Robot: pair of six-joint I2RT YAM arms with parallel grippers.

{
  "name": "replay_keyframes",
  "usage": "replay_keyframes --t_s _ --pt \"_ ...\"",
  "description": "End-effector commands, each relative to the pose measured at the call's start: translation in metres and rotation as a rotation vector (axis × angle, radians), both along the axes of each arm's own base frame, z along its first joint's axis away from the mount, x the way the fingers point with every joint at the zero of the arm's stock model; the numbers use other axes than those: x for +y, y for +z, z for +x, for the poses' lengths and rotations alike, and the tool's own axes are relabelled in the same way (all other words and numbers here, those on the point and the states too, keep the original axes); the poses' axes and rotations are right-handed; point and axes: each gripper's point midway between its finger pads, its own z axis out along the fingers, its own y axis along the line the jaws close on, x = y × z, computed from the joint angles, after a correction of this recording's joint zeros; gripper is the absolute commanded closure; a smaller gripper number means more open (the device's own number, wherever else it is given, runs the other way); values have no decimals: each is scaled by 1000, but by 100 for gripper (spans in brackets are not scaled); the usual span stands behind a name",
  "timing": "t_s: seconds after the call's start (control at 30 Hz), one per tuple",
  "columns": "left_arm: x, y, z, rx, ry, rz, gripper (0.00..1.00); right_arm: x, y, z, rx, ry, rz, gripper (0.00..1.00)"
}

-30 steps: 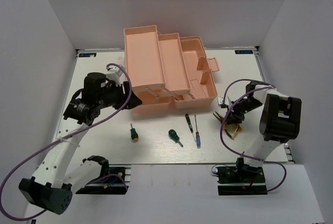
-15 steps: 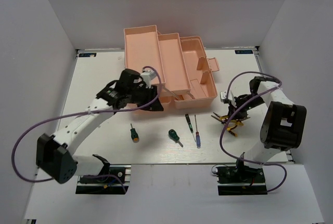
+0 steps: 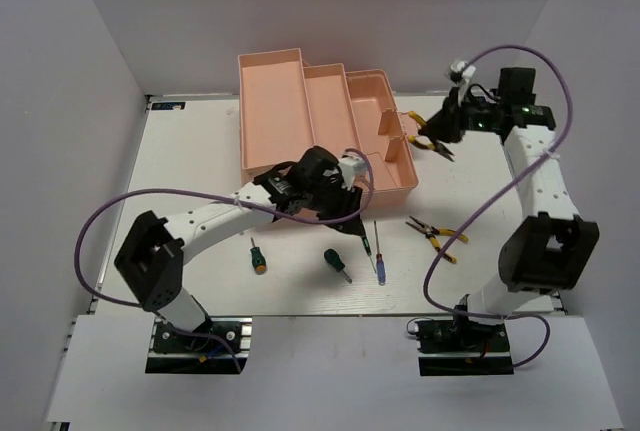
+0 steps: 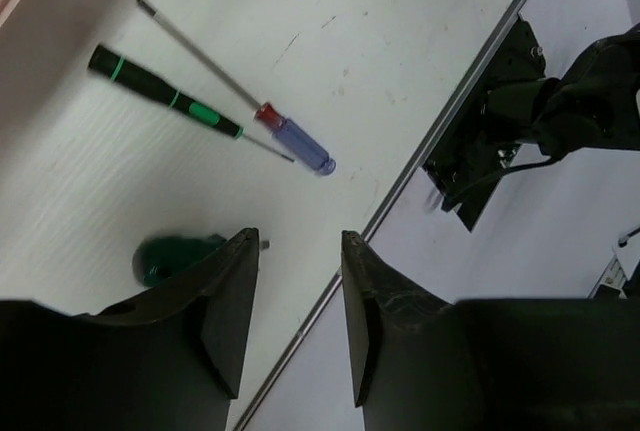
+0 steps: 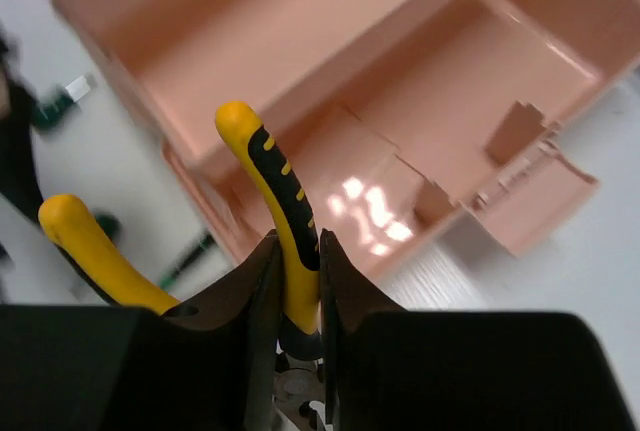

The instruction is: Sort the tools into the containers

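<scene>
The salmon-pink toolbox (image 3: 320, 121) stands open at the back centre. My right gripper (image 3: 438, 137) is raised beside its right end, shut on one handle of yellow-handled pliers (image 5: 290, 206), with the open box (image 5: 420, 91) below. A second pair of yellow pliers (image 3: 437, 236) lies on the table. My left gripper (image 3: 350, 213) is open and empty, low in front of the box. Its wrist view shows the blue-handled screwdriver (image 4: 295, 141), the dark-green thin one (image 4: 165, 91) and a stubby green one (image 4: 175, 256) by its fingers (image 4: 225, 291). The orange-tipped stubby screwdriver (image 3: 258, 256) lies further left.
The stubby green screwdriver (image 3: 335, 263), the dark-green thin one (image 3: 364, 236) and the blue one (image 3: 379, 256) lie in a row near the table's front edge (image 3: 330, 313). White walls close in both sides and the back.
My left arm has swung right from the toolbox's left front to over the screwdrivers. My right arm has risen from the table with pliers and moved back to the box's right end.
</scene>
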Motion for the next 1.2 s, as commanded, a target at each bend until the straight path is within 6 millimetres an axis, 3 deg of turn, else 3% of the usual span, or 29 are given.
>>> replay_keyframes --t_s 0.0,0.03,0.07,0.17,0.27,0.3,0.33,0.4,0.47,0.57,0.6,0.67,0.7,0.73,0.77,0.8,0.83,0.87,0.97,1.0,1.03,1.07,1.1,1.13,1.17 --pt "-32 23 6 -105 -43 -60 49 41 21 47 308 -112 366 100" --pt "-34 24 8 -107 -44 -63 48 50 8 57 368 -121 388 100" --pt "-39 27 4 -116 -57 -75 48 66 17 66 407 -133 442 100" --pt "-46 23 2 -129 -52 -78 45 88 -7 89 480 -165 469 100" --pt "-47 19 0 -144 -45 -64 42 97 -25 103 502 -196 457 97" --pt "-49 20 2 -149 -31 -70 41 101 -37 104 529 -189 447 89" --pt "-51 20 -2 -148 -42 -71 41 100 -41 107 536 -190 438 72" --pt "-55 15 1 -145 -42 -66 39 97 -51 103 559 -173 416 59" --pt "-60 13 -2 -142 -53 -63 39 93 -50 101 550 -168 410 40" --pt "-67 7 -2 -135 -62 -55 39 86 -21 84 489 -118 406 36" --pt "-69 12 0 -149 -67 -63 39 83 -20 80 478 -114 393 36" --pt "-74 4 3 -140 -68 -50 42 66 4 71 360 -116 352 36" --pt "-81 7 2 -154 -83 -58 49 60 -2 63 392 -138 322 41" --pt "-83 7 4 -154 -83 -58 64 43 -3 56 282 -127 229 44" --pt "-86 7 6 -156 -83 -60 74 24 -6 46 293 -174 182 50" --pt "-89 4 10 -152 -77 -44 84 11 -15 41 290 -187 148 73" --pt "-91 3 14 -160 -64 -37 92 -9 -34 22 240 -156 36 87" --pt "-90 0 18 -164 -48 -16 100 -20 -39 14 211 -164 -23 99" --pt "-86 -4 26 -179 -9 27 100 -66 -80 -26 160 -125 -218 100" --pt "-79 -10 27 -172 5 66 96 -72 -104 -42 148 -60 -281 100" --pt "-73 -5 27 -182 20 76 86 -80 -113 -60 180 -38 -333 100" --pt "-66 -5 31 -187 57 106 64 -94 -125 -72 180 -7 -400 86" --pt "-60 -4 30 -183 78 124 52 -103 -136 -80 162 48 -469 69" --pt "-51 -7 28 -178 87 155 44 -101 -160 -106 242 104 -468 47" --pt "-42 -12 26 -172 105 182 38 -107 -171 -116 262 123 -502 37"
